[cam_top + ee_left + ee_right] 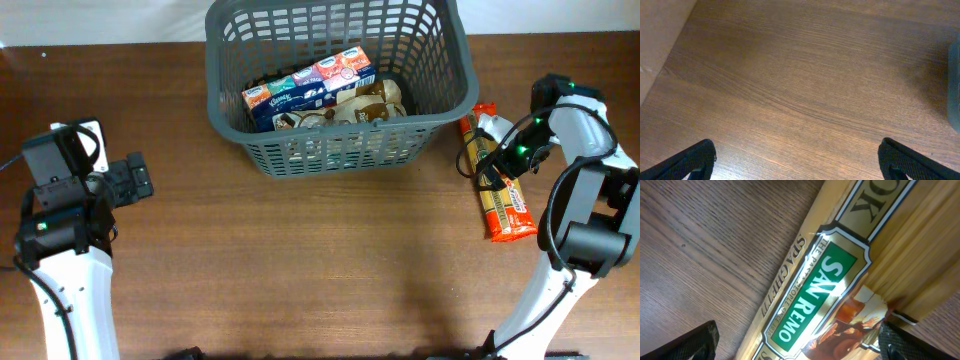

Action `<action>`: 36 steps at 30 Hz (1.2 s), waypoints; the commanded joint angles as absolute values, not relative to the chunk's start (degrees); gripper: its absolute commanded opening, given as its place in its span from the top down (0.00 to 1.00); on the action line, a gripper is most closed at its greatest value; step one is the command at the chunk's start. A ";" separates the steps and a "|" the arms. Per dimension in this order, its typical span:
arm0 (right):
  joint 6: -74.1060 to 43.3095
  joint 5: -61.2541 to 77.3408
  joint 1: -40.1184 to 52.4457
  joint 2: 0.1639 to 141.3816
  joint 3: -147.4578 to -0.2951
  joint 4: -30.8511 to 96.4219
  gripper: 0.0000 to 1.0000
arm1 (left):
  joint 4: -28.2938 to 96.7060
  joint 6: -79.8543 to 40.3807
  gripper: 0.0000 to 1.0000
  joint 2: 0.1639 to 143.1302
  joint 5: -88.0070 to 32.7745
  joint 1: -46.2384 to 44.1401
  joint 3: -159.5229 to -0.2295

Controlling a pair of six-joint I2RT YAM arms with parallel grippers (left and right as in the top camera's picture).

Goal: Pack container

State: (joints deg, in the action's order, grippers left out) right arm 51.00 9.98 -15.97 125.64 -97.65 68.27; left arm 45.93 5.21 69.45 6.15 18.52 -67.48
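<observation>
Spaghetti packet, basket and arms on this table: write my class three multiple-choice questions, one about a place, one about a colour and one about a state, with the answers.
1. Where does the spaghetti packet lie?
A. On the table beside the basket
B. Inside the basket
C. Balanced on the basket rim

2. What colour is the "San Remo" label on the packet?
A. Blue
B. Green
C. Purple

3. What state is the left end effector in?
A. Shut on the spaghetti packet
B. Shut on the basket rim
C. Open over bare wood

Answers:
1 A: the overhead view shows it flat on the wood, outside the basket wall.
2 B: the right wrist view shows white letters on green.
3 C: the left wrist view shows its jaws wide apart with only table between them.
</observation>
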 commanded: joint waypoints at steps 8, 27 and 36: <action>50.30 4.05 -16.12 127.87 -97.38 67.85 0.01 | 45.54 6.33 0.01 69.43 5.32 18.92 -67.11; 47.94 7.29 -18.02 128.01 -97.12 66.52 0.01 | 45.47 6.31 0.01 69.43 5.10 18.92 -67.11; 45.98 7.51 -18.85 128.01 -89.45 62.04 0.01 | 45.45 6.31 0.01 69.43 5.10 18.92 -67.11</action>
State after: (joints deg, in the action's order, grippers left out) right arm 46.92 7.33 -17.91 126.10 -94.06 62.74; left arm 45.69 5.21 69.45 5.93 18.52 -67.48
